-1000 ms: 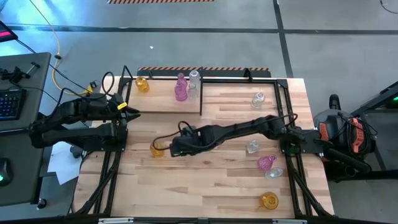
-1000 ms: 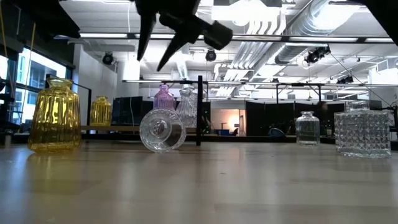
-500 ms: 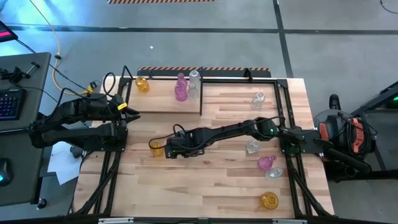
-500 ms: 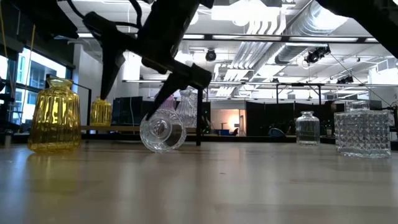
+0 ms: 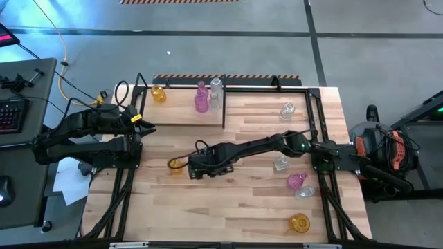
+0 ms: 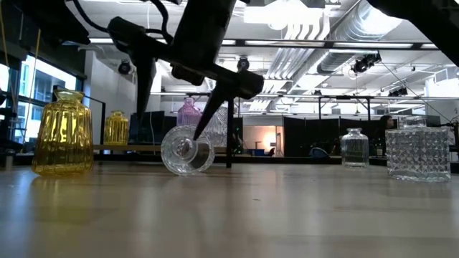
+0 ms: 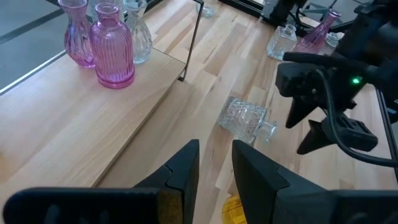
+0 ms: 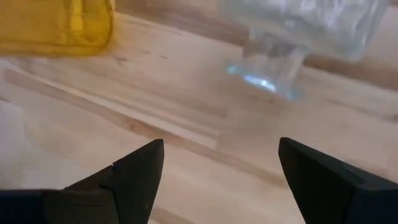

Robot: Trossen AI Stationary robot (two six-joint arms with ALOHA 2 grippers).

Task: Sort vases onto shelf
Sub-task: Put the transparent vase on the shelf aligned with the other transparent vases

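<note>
**Claw spread wide over a toppled clear vase**

Left claw (image 5: 149,124) waits at the tabletop's (image 5: 242,207) left edge, fingers a little apart, holding nothing. Right of it stands a ribbed amber-yellow glass vase (image 5: 176,164), upright. Next, the right claw (image 5: 190,168) hangs fingers spread over the clear faceted glass vase lying on its side (image 7: 247,120), probably to straddle it. Far behind, the black-framed wooden shelf (image 5: 180,114) already carries several vases.
</note>
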